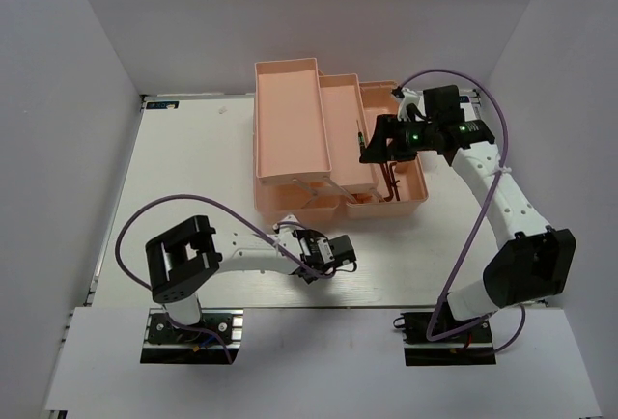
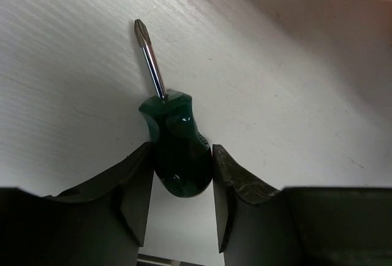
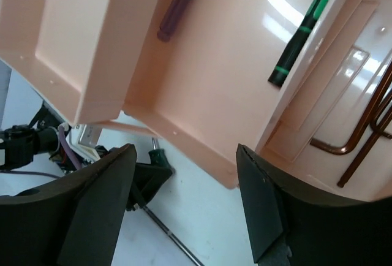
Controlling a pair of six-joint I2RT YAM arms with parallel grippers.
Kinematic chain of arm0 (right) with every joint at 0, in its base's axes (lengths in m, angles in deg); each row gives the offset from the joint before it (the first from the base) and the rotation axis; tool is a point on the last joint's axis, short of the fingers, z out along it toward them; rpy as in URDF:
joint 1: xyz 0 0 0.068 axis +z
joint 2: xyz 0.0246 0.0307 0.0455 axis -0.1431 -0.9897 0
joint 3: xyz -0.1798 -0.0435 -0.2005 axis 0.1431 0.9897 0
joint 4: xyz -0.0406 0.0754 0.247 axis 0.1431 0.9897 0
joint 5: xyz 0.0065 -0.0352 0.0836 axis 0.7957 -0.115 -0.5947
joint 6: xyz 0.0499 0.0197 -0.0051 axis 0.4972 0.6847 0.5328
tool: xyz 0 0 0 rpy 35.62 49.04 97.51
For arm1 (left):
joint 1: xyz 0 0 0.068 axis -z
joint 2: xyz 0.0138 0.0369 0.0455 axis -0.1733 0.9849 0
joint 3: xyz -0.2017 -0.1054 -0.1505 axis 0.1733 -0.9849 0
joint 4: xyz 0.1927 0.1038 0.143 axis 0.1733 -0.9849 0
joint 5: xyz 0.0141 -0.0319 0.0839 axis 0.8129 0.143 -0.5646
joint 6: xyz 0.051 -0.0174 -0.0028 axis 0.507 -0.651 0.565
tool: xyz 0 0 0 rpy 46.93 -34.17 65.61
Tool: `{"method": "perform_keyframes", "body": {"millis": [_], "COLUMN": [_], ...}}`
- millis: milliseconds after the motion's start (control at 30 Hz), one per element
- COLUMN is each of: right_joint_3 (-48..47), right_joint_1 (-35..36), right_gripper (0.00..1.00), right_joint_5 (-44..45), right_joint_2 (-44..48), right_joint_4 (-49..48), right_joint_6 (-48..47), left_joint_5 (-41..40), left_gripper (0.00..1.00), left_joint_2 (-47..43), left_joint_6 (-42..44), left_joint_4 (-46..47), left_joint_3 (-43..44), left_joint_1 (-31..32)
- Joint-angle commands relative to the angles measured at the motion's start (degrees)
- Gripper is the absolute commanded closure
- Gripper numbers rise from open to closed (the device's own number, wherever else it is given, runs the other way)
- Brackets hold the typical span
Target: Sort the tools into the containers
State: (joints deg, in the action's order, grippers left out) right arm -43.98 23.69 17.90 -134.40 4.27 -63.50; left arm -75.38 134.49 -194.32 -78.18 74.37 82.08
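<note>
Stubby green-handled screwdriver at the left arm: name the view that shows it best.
Left wrist view: the stubby green-handled screwdriver fills the centre, handle clamped in the left tool, Phillips tip clear. Right wrist view catches only its handle beyond the peach-pink plastic toolbox. Top external: too small to make out.

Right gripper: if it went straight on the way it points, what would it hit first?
Probably the peach-pink toolbox tray: the open right gripper aims at bare floor between the purple-handled screwdriver and the black-and-green screwdriver. Depth is unclear; the tray's near rim may come first.
</note>
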Motion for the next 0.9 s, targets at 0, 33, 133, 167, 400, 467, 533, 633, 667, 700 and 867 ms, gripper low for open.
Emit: {"method": "perform_keyframes", "body": {"millis": [0, 33, 133, 167, 400, 467, 533, 633, 667, 700, 867], "right_joint_3": [3.3, 4.0, 6.0, 7.9, 18.5, 21.4, 24.3, 29.2, 31.6, 32.3, 36.1], "right_joint_1": [-1.1, -1.3, -1.8, -1.9, -3.4, -3.7, -4.0, -4.2, -4.1, -3.6, 3.9], "right_gripper": [0.26, 0.19, 0.10, 0.10, 1.00, 1.00, 1.00, 1.00, 1.00, 1.00, 0.83], "right_joint_5": [-4.4, -6.6, -11.1, -11.7, -13.5, -8.3, -3.5, -2.3, -5.4, -6.9, -19.6], "right_joint_2": [3.8, 4.2, 6.3, 7.6, 17.8, 19.0, 21.4, 24.1, 24.9, 25.0, 21.9], "right_joint_4": [-1.4, -0.7, 4.1, 6.1, 9.7, 10.1, 7.6, 7.0, 7.7, 8.6, 8.6], "right_joint_6": [-0.7, -1.4, -14.6, -17.2, -36.3, -37.1, -37.2, -40.6, -43.0, -45.6, -49.2], "left_joint_5": [1.0, 1.0, 0.5, -0.2, -5.3, -9.0, -17.0, -27.0, -30.3, -31.5, -33.8], "left_gripper": [0.73, 0.83, 1.00, 1.00, 1.00, 1.00, 1.00, 1.00, 1.00, 1.00, 1.00], "left_joint_2": [-2.3, -3.2, -6.8, -7.6, -19.8, -23.9, -29.4, -33.6, -33.7, -34.2, -32.2], "left_joint_6": [-1.2, 0.1, 12.7, 17.5, 57.0, 59.2, 61.8, 70.6, 73.8, 77.4, 95.7], "left_joint_4": [-1.3, -0.8, 1.8, 2.8, 12.1, 11.5, 9.9, 13.0, 14.7, 17.4, 32.9], "left_joint_3": [-3.4, -3.4, -1.6, -0.5, 5.6, 6.3, 8.0, 10.8, 11.6, 12.1, 14.0], "left_joint_1": [0.6, 1.3, 4.0, 4.7, 9.3, 8.0, 7.4, 5.3, 3.9, 3.1, -2.7]}}
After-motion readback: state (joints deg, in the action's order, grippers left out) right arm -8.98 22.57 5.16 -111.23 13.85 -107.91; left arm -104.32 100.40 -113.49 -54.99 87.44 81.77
